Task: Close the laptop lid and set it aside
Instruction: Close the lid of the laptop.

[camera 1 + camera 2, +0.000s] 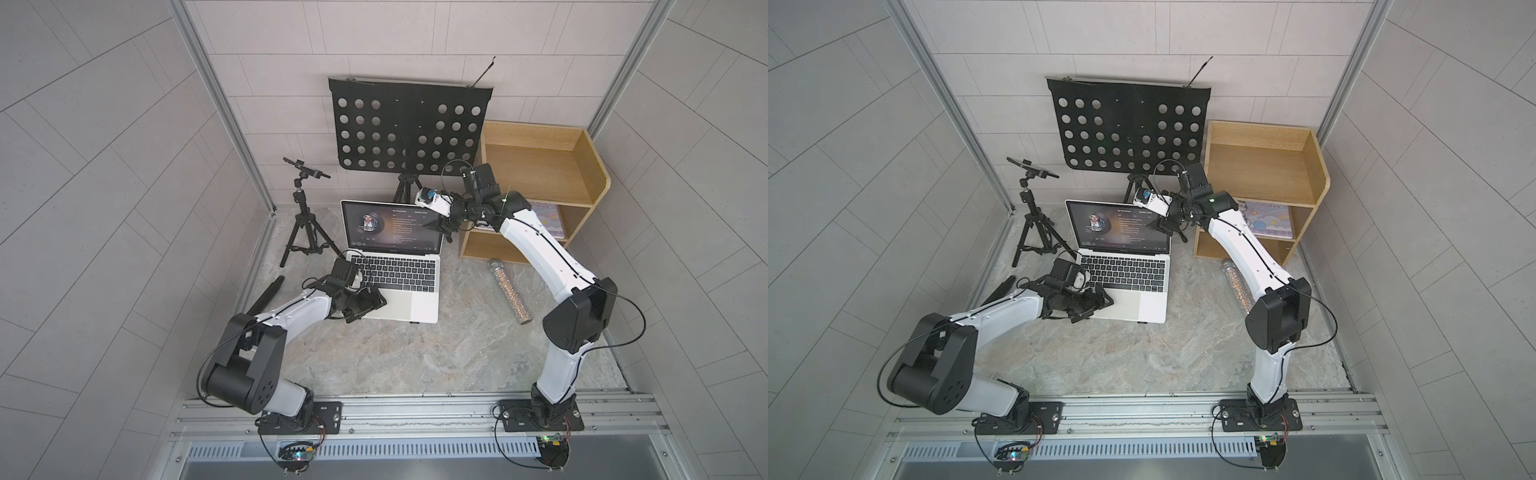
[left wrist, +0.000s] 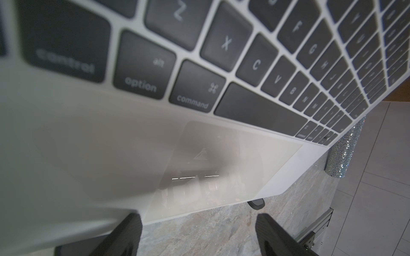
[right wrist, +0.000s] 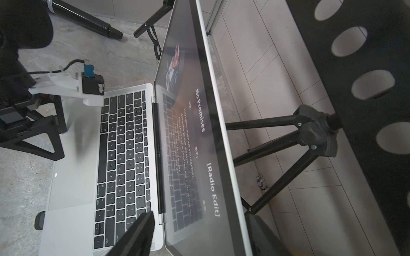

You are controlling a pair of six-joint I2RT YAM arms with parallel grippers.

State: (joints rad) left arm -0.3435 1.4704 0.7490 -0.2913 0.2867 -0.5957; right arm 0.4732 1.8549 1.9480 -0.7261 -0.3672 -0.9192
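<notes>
The silver laptop (image 1: 409, 301) stands open mid-table, its keyboard and trackpad (image 2: 221, 155) facing up. The laptop lid (image 1: 390, 226) is upright with its screen lit (image 3: 199, 133). My left gripper (image 1: 368, 307) is open over the base's front left corner. In the left wrist view its fingertips (image 2: 268, 232) frame bare table just off the front edge. My right gripper (image 1: 440, 226) is open at the lid's upper right corner. One finger (image 3: 142, 232) sits on the screen side, clear of the glass, and the other shows as a dark shape behind the lid.
A black perforated music stand (image 1: 407, 124) rises behind the laptop. A phone tripod (image 1: 303, 224) stands to its left. A wooden shelf (image 1: 548, 166) holding a book (image 1: 548, 220) is at the right, with a glittery microphone (image 1: 509, 289) lying before it. A black foot (image 2: 257, 202) shows under the base.
</notes>
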